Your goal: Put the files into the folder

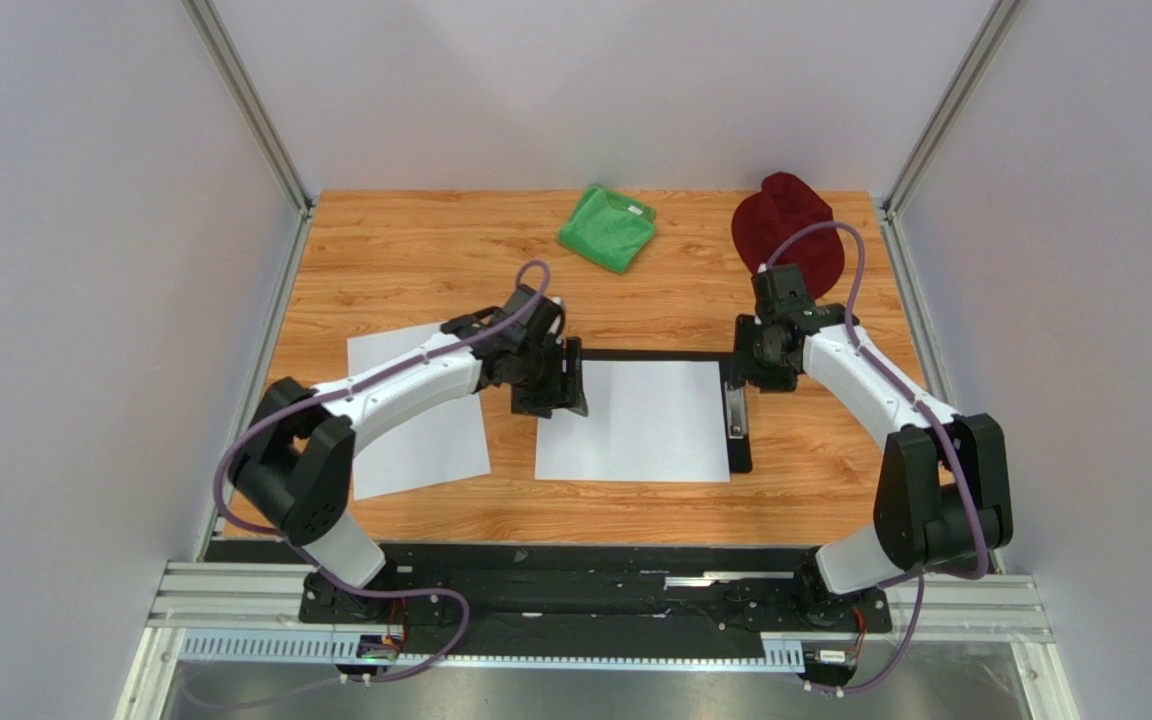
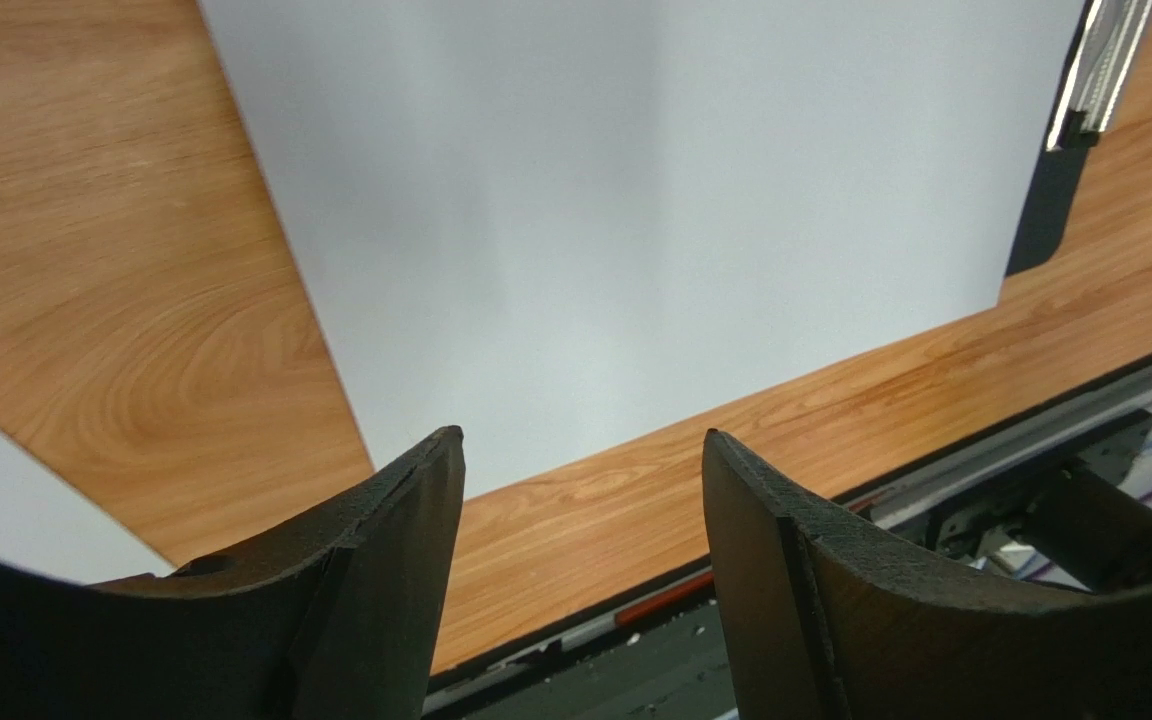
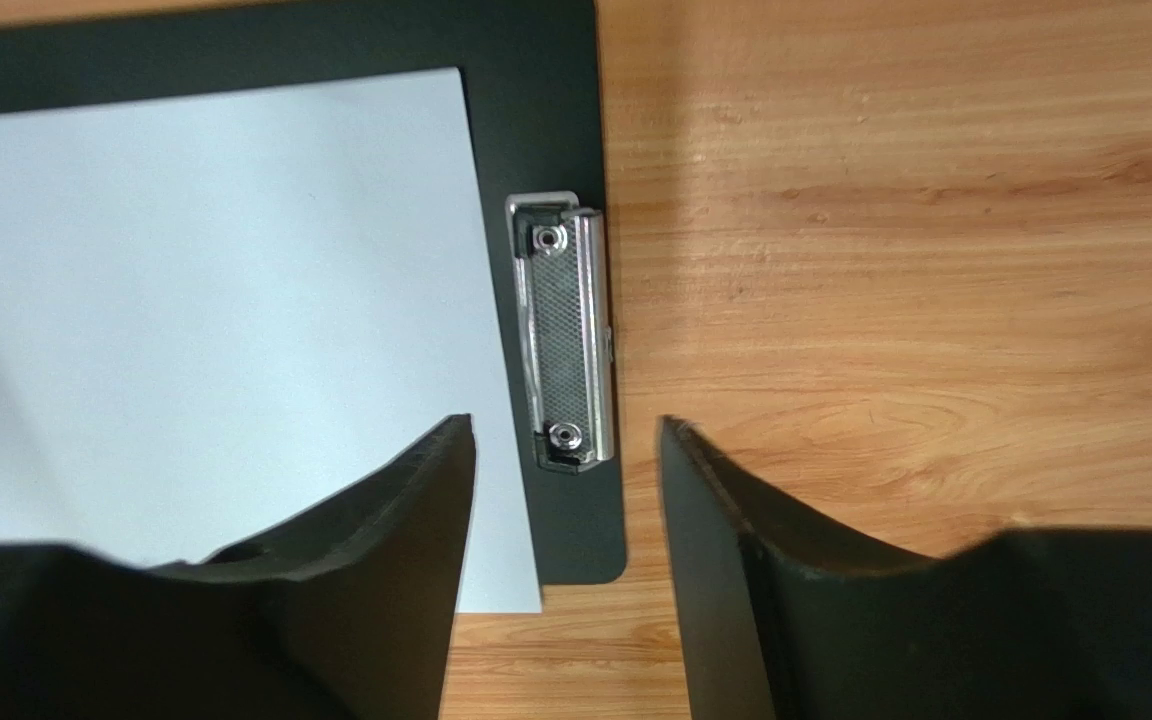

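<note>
While one sheet (image 1: pixel 635 420) lies on the folder (image 1: pixel 657 357) mid-way across the surface, the left hand (image 1: pixel 570 393) hangs open and empty at its 9 o'clock edge. The right hand (image 1: pixel 749 365), equally open and empty, hovers by the clip (image 1: pixel 737 408) at 3 o'clock. Another sheet (image 1: pixel 417 443) lies farther toward 9 o'clock.

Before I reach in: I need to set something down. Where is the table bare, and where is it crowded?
Bare wood: the far-left corner, left of the green cloth; the near strip between the folder and the base rail. Crowded: the middle, where the left gripper and right gripper flank the folder.
</note>
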